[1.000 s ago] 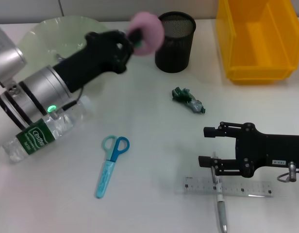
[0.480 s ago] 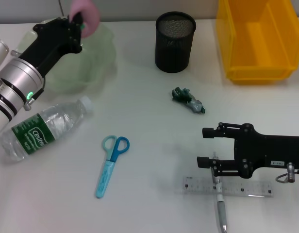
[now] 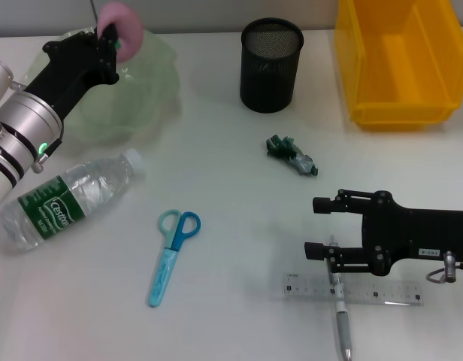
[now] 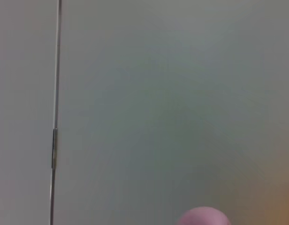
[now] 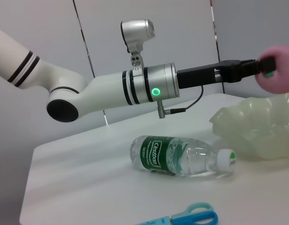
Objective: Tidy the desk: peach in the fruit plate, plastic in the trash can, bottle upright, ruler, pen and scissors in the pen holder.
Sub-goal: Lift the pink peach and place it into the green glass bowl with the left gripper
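Peach — gripped by left claw above fruit plate; right claw wide.

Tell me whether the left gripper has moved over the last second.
Yes. The left gripper, shut on the peach, swung away from the pen holder and now hangs over the fruit plate.

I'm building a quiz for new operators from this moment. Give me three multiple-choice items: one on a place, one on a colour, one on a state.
1. Where is the peach?
A. in the left gripper, above the fruit plate
B. in the pen holder
C. beside the scissors

2. What colour is the pen holder?
A. yellow
B. black
C. green

3. How is the bottle placed?
A. upright
B. in the trash can
C. lying on its side

Key: 1 A, the gripper grips it over the plate; 2 B, black mesh; 3 C, it lies flat on the desk.
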`<action>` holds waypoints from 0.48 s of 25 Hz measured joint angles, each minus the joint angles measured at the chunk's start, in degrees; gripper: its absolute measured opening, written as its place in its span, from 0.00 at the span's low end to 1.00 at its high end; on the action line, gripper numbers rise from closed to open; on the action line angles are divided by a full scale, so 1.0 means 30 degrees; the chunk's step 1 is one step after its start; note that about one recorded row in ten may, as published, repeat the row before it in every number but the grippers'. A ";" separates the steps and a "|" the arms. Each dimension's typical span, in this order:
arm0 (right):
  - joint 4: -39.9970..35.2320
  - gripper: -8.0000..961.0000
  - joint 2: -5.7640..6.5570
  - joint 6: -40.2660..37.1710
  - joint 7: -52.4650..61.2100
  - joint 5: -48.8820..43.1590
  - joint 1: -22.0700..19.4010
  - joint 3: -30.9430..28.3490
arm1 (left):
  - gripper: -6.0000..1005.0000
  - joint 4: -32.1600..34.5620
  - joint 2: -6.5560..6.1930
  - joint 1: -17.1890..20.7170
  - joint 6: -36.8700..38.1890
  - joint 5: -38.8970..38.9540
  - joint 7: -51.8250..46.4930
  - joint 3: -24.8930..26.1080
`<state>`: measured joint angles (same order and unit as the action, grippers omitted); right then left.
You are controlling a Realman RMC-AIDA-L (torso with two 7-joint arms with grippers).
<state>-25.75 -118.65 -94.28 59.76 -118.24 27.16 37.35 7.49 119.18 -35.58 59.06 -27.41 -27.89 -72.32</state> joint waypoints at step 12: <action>-0.0001 0.79 0.0001 -0.0008 0.0000 0.0000 0.0000 0.0000 | 0.16 -0.0013 0.0000 -0.0007 -0.0057 0.0424 -0.0204 0.0246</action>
<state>-25.75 -118.65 -94.31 59.76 -118.24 27.16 37.35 7.45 119.18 -35.60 58.88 -26.14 -28.50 -71.58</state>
